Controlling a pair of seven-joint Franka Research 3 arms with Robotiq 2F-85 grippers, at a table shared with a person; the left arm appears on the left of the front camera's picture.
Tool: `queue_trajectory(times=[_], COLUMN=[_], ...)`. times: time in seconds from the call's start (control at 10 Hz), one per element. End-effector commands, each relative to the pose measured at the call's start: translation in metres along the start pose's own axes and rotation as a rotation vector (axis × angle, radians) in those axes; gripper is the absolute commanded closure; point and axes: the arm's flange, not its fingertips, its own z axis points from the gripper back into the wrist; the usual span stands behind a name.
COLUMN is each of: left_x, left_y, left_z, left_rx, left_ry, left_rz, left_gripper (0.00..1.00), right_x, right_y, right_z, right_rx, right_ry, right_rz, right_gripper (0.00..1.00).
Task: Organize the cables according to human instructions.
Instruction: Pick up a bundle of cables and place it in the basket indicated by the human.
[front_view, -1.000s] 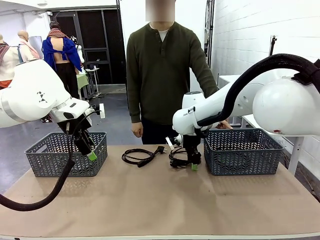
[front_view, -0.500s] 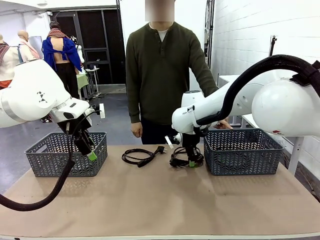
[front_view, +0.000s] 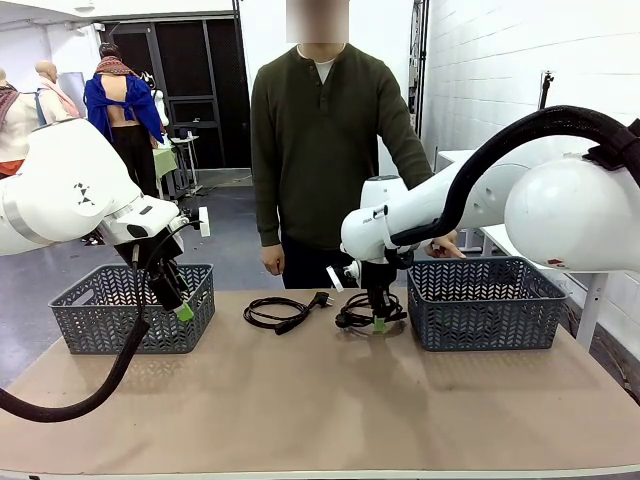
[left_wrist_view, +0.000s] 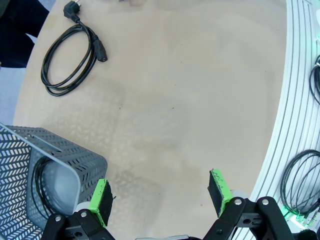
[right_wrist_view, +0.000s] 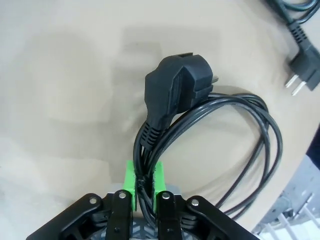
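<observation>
The tan counter (front_view: 320, 400) stretches across in front of me, and a person (front_view: 325, 140) in a dark olive sweater stands at its far side. One of their hands (front_view: 445, 247) is by the far rim of the right-hand basket and the other (front_view: 272, 258) hangs at their side.

The white right arm (front_view: 560, 200) reaches in over the middle of the counter, pointing straight down just left of the grey right basket (front_view: 485, 310). The white left arm (front_view: 70, 190) hangs over the near corner of the grey left basket (front_view: 130, 315).

The right jaws are pressed together on one coiled cable (front_view: 365, 312), their green pads (right_wrist_view: 130, 177) pinching several strands of the bundle (right_wrist_view: 240, 115) just below its chunky black plug (right_wrist_view: 180, 82). The loops droop low beside the right basket. I cannot tell whether they touch the counter.

The left jaws are spread wide with nothing between the green pads (left_wrist_view: 102, 200), poised above bare counter beside the left basket's corner (left_wrist_view: 65, 160).

A second cable (front_view: 275, 313) lies loose on the counter between the two baskets, towards the person's edge and well apart from the left jaws. In the left wrist view it lies as a flat oval coil (left_wrist_view: 67, 60) with a plug at each end. A dark loop of cord (left_wrist_view: 36, 187) shows inside the left basket.
</observation>
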Motion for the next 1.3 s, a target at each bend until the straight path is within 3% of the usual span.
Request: queue_trajectory(times=[0.0,0.5,0.8,1.2], left_x=[0.000,0.000,0.000,0.000], left_y=[0.000,0.000,0.000,0.000], left_z=[0.001,0.001,0.001,0.001], left_rx=[0.003,0.003,0.003,0.003], left_ry=[0.001,0.001,0.001,0.001], left_rz=[0.001,0.001,0.001,0.001], left_gripper=[0.00,0.00,0.00,0.00], right_x=[0.000,0.009,-0.009,-0.056], right_y=[0.003,0.020,0.042,0.074], right_z=[0.029,0.117,0.166,0.189], right_rx=[-0.044,-0.035,-0.066,-0.083], right_ry=[-0.046,0.004,0.041,0.076], right_rz=[0.008,-0.031,-0.060,-0.148], right_gripper=[1.00,1.00,1.00,1.00])
